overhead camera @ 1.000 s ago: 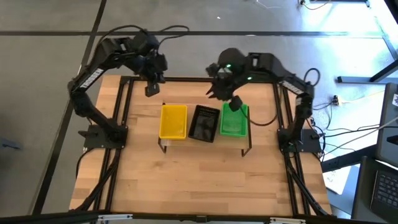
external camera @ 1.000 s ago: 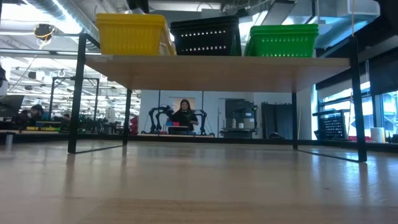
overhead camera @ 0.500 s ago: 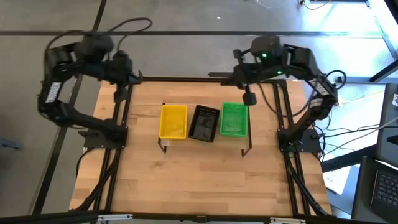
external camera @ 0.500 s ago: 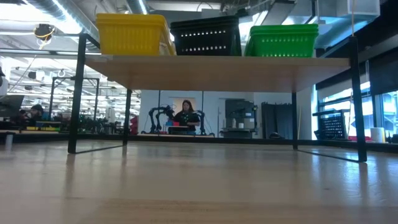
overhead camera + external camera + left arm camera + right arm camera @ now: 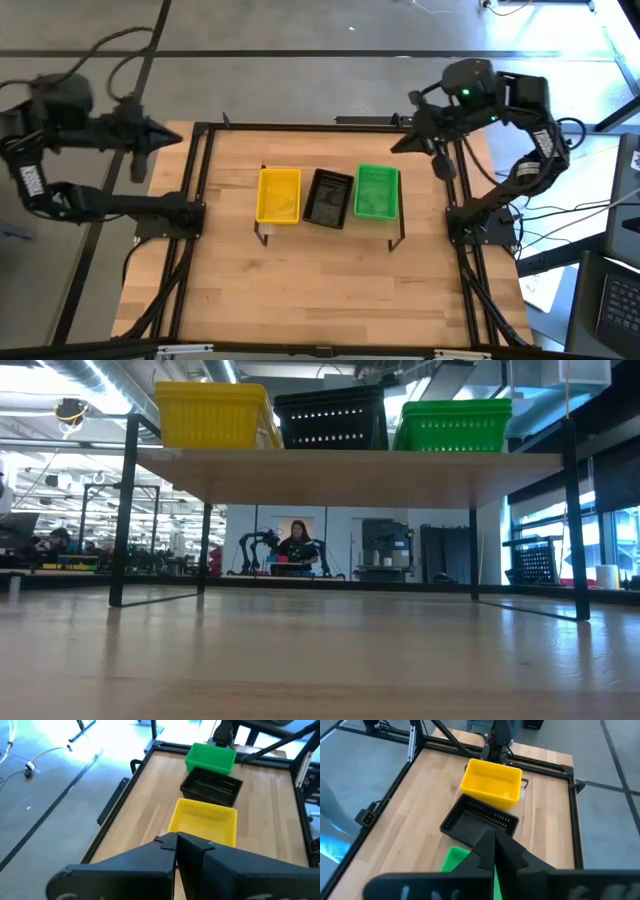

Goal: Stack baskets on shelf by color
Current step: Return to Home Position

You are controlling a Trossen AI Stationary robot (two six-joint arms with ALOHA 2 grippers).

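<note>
Three baskets stand side by side with their bottoms on the low wooden shelf (image 5: 350, 475): yellow (image 5: 279, 195) at the left, black (image 5: 328, 198) in the middle, green (image 5: 376, 191) at the right. They also show in the low view: yellow (image 5: 212, 415), black (image 5: 330, 417), green (image 5: 452, 424). My left gripper (image 5: 138, 167) is shut and empty, out past the table's left edge. In its wrist view (image 5: 176, 840) the fingertips meet. My right gripper (image 5: 441, 165) is shut and empty above the table's far part, just behind the green basket; its wrist view (image 5: 492, 838) shows the same.
The wooden tabletop (image 5: 320, 290) has black rails (image 5: 195, 200) along its sides. The shelf stands on thin black legs (image 5: 120, 510). Beyond the table, a person (image 5: 297, 545) sits far off in the room.
Both grippers have drawn away from the shelf. My left gripper has gone from above the table's far left part out past its left edge. My right gripper has gone from the green basket toward the right edge. The baskets have stayed put.
</note>
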